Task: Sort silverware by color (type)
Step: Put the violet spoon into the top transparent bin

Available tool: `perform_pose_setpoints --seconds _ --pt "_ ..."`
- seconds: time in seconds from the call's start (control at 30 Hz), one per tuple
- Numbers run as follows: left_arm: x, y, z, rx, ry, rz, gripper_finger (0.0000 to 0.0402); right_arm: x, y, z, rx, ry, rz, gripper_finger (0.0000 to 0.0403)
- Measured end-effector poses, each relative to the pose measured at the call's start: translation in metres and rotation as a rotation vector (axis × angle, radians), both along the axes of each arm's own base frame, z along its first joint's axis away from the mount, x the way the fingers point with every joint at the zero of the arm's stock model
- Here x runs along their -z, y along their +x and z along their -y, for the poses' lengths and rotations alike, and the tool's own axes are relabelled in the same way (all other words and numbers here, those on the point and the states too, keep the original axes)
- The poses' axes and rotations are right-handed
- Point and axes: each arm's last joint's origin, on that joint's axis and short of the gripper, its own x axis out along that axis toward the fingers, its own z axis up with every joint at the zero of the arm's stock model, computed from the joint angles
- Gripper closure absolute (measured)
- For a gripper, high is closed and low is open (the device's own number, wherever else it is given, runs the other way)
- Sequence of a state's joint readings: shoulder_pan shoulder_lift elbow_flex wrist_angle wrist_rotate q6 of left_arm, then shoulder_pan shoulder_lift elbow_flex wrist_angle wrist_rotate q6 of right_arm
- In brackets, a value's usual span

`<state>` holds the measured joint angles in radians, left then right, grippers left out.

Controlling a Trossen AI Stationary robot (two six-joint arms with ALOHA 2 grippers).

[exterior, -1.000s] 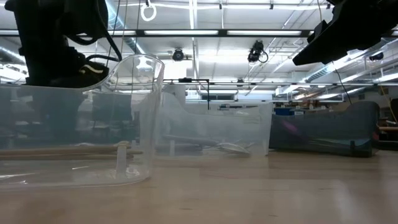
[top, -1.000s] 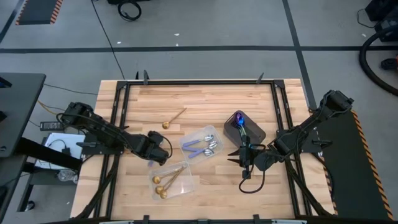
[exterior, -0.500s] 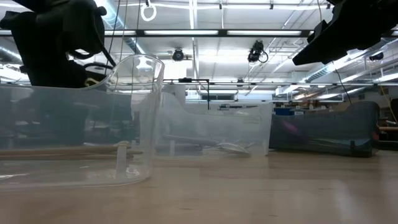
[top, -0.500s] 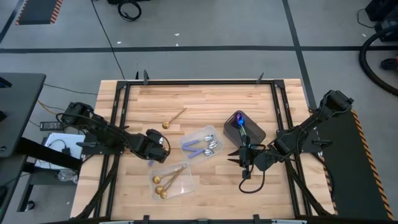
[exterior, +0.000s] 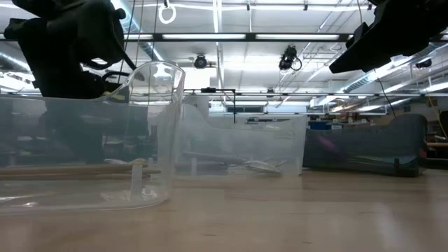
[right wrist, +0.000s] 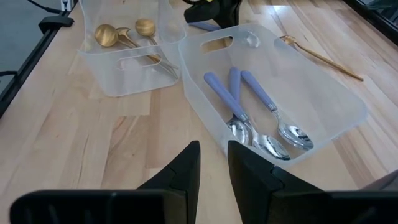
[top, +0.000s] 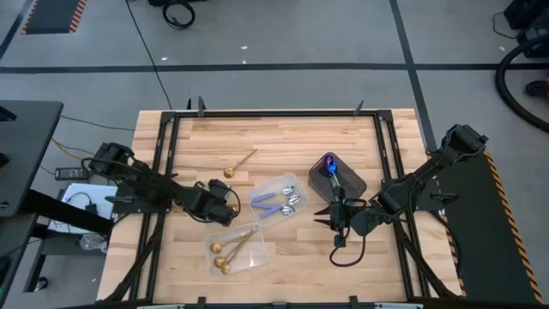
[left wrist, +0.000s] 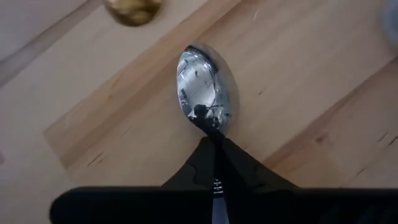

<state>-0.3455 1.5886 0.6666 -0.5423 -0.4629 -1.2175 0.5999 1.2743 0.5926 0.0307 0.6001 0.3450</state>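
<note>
One silver spoon (left wrist: 206,90) is clamped by its handle in the left jaws (left wrist: 214,163), bowl pointing forward just above the counter (left wrist: 298,99) beside the gold-spoon tray (top: 236,249). The step in hand is the pickup; the next move probably calls for lifting and carrying the spoon to its matching tray. Right jaws (right wrist: 213,163) wait apart near the purple-handled spoons (right wrist: 249,112).

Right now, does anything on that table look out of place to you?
One gold spoon lies alone on the bare table, apart from the gold ones in the near clear tray. The left gripper has its jaws shut on a silver spoon.
</note>
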Motion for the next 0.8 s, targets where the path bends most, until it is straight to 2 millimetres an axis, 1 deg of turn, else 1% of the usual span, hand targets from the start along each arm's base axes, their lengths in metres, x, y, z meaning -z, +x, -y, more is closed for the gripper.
perform_pose_setpoints --seconds 0.13,0.23,0.33,0.43,0.8 --pt "-0.009 -0.002 0.003 0.014 -0.019 0.037 0.0386 0.0 0.0 0.0 -0.003 0.002 0.0 0.0311" --pt "-0.021 -0.003 0.006 0.05 -0.04 0.074 0.04 0.0 0.0 0.0 -0.002 0.002 0.001 0.0311" --pt "-0.03 -0.003 0.006 0.074 -0.023 0.101 0.0401 0.0 0.0 0.0 -0.003 0.003 0.002 0.0311" --pt "-0.041 -0.001 0.006 0.092 0.0 0.146 0.04 0.0 0.0 0.0 -0.002 0.004 0.003 0.0311" --pt "-0.063 0.014 0.009 0.179 0.076 0.187 0.04 -0.001 0.001 -0.001 -0.004 0.005 0.011 0.0311"
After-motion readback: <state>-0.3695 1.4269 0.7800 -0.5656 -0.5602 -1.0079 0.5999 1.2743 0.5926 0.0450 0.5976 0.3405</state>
